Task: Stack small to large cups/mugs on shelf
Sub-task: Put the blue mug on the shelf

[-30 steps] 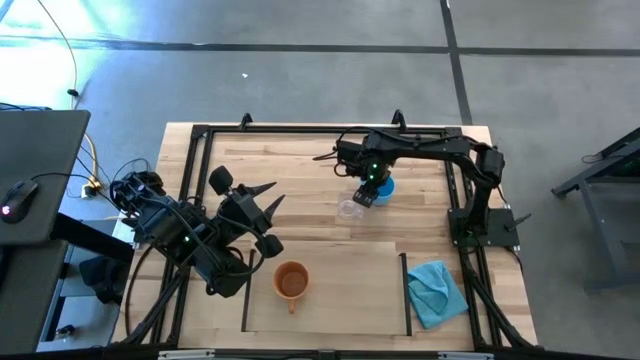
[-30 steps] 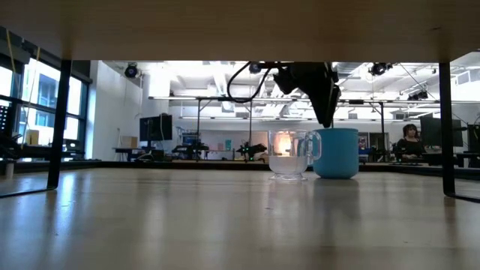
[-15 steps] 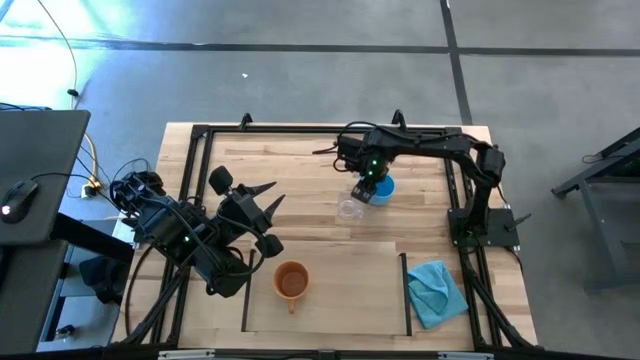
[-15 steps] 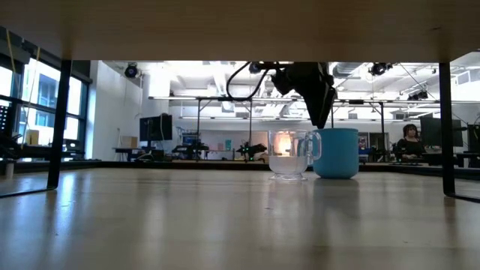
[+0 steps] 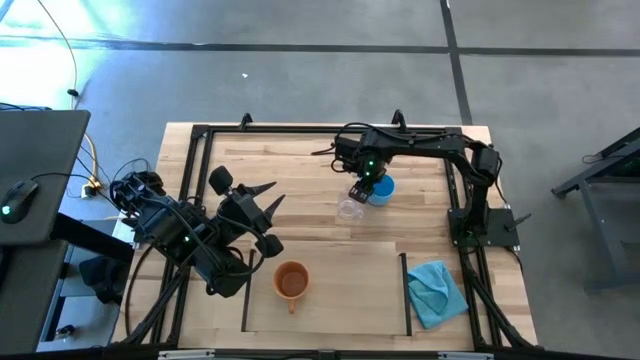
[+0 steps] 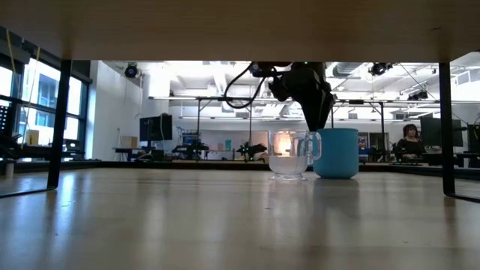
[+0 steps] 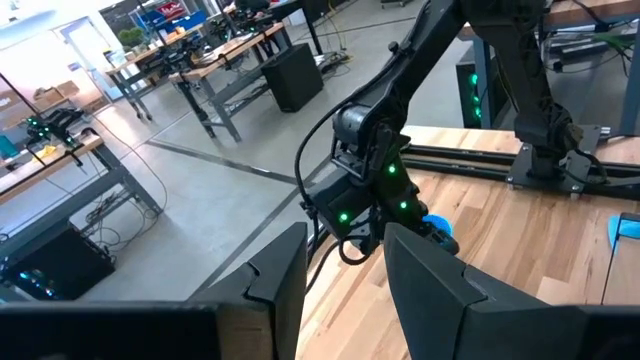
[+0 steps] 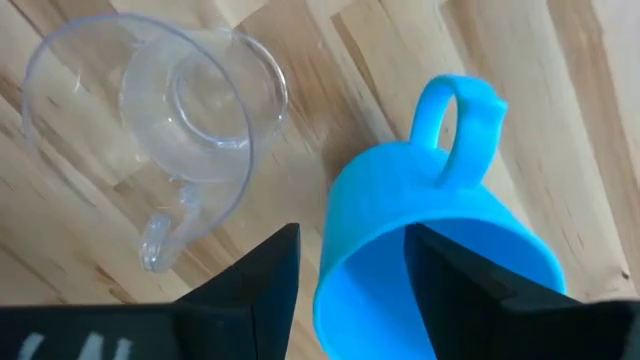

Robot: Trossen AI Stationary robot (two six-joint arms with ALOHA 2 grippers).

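Your right gripper (image 5: 368, 191), jaws apart, straddles the blue mug (image 8: 430, 270) rim from above. The glass cup (image 8: 160, 110) stands just beside it. The left gripper (image 5: 262, 222), also apart, waits well away.

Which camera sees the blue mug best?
The right wrist view: the blue mug fills it, rim, inside and handle all plain. The low view shows its side behind the glass cup. The high view shows a blue sliver beside the right gripper. The left wrist view shows just a speck.
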